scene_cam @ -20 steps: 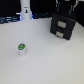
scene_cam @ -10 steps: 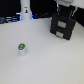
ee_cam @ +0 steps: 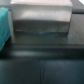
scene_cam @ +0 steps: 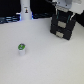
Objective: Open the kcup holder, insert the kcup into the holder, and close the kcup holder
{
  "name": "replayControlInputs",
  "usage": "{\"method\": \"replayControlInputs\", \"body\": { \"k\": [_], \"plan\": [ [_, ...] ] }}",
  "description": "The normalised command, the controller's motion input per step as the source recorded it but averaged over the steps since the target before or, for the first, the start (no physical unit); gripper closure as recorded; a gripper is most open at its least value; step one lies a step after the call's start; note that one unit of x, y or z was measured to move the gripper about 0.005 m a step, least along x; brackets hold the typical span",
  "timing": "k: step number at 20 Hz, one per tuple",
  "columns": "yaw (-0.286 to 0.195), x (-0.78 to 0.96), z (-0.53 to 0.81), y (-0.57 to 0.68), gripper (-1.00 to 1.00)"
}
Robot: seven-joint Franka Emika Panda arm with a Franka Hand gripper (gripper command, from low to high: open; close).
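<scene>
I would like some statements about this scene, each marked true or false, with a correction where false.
1. The kcup stands alone on the white table, apart from the kcup holder. True.
2. The kcup has a red top. False: its top is green.
3. The gripper is at the kcup holder, on the exterior view's right. True.
4. The gripper holds the kcup. False: the kcup rests on the table, far from the gripper.
5. The kcup already sits inside the kcup holder. False: it is out on the table.
</scene>
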Motion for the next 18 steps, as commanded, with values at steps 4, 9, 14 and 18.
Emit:
{"method": "replayControlInputs", "body": {
  "k": [4, 9, 14, 18],
  "plan": [
    [-0.04, -0.31, -0.5, 0.0, -1.0],
    [-0.016, -0.22, -0.21, 0.01, 1.0],
    [0.0, 0.0, 0.0, 0.0, 1.0],
    [0.0, 0.31, 0.0, 0.0, 1.0]
  ]
}}
